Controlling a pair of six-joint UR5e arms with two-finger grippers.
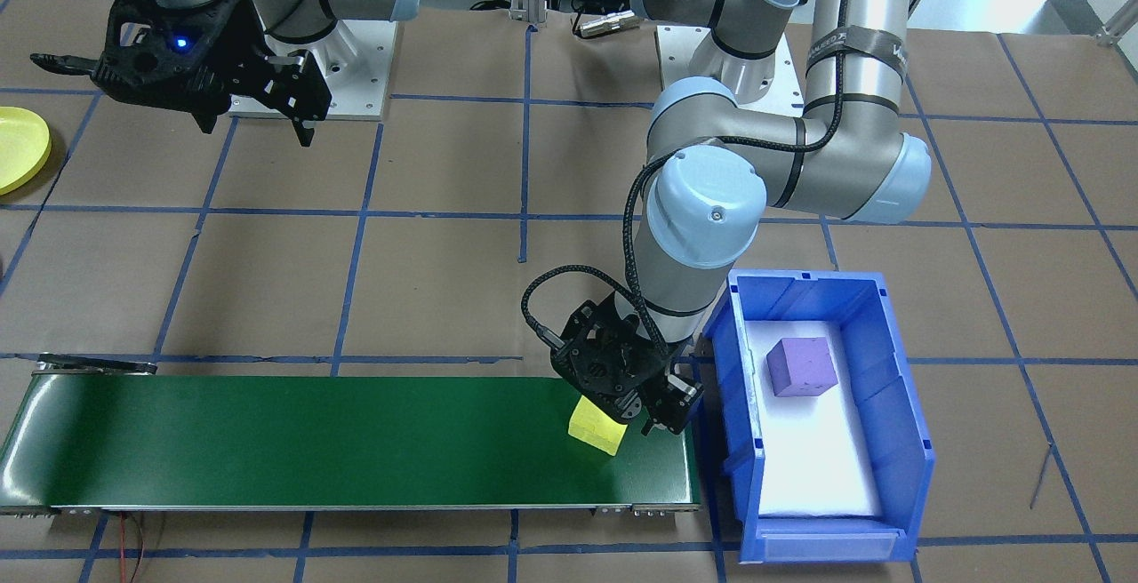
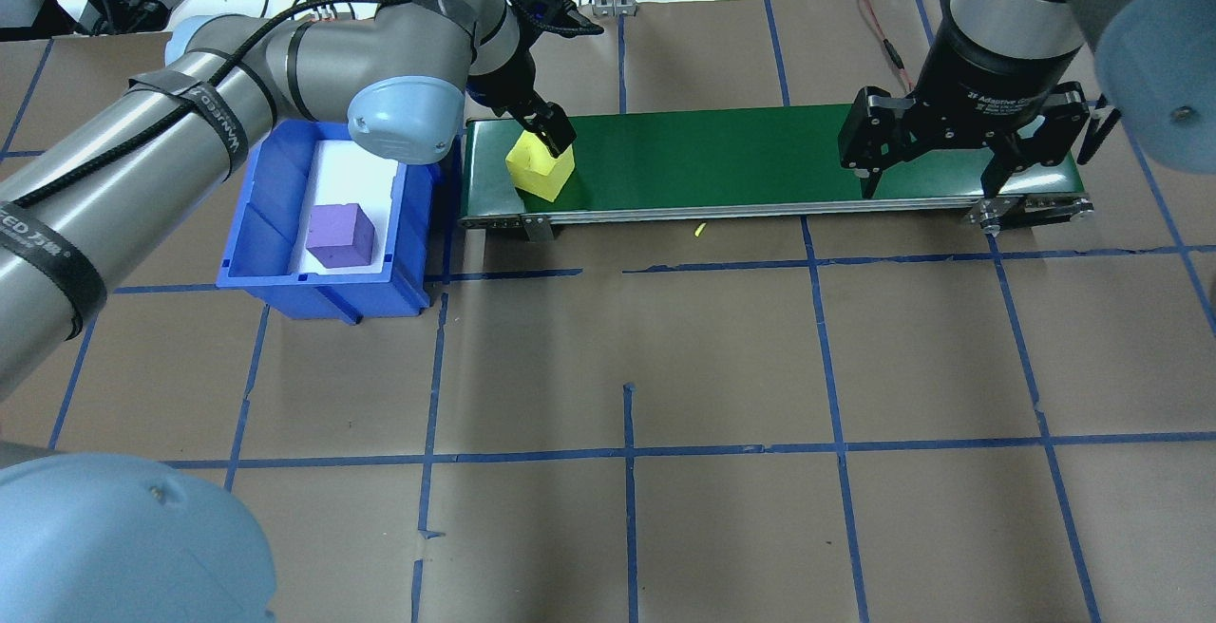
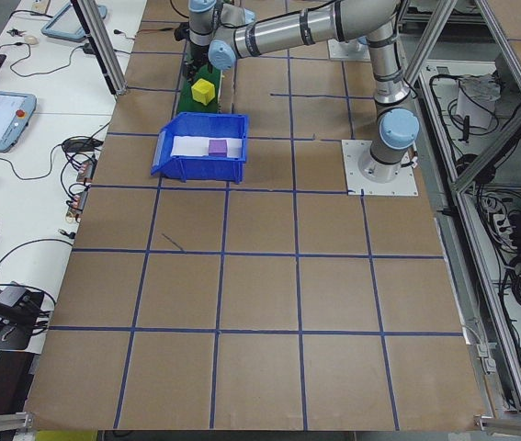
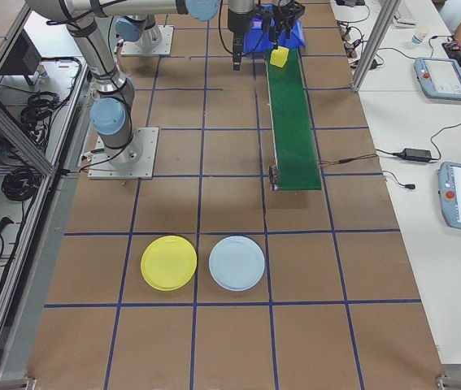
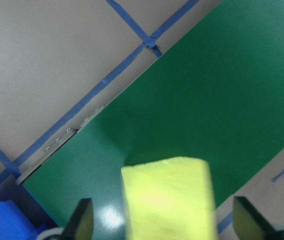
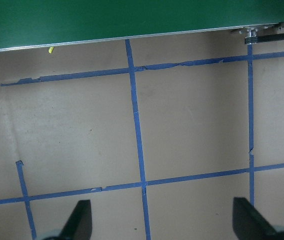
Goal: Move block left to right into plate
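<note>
A yellow block (image 1: 597,425) (image 2: 540,172) sits on the green conveyor belt (image 1: 311,441) at the end beside the blue bin. My left gripper (image 1: 636,419) (image 5: 165,225) is low over it and open. In the left wrist view the block (image 5: 169,195) lies between the two fingers (image 5: 84,222) with a gap on each side. My right gripper (image 1: 258,130) (image 2: 931,194) hangs open and empty above the bare table beside the belt. The yellow plate (image 1: 18,152) (image 4: 169,262) lies on the table far beyond the belt's other end.
The blue bin (image 1: 898,387) (image 2: 323,295) holds a purple cube (image 1: 802,367) on a white liner. A pale blue plate (image 4: 236,262) lies next to the yellow plate. Brown table paper with blue tape lines (image 6: 136,130) spreads below the right gripper.
</note>
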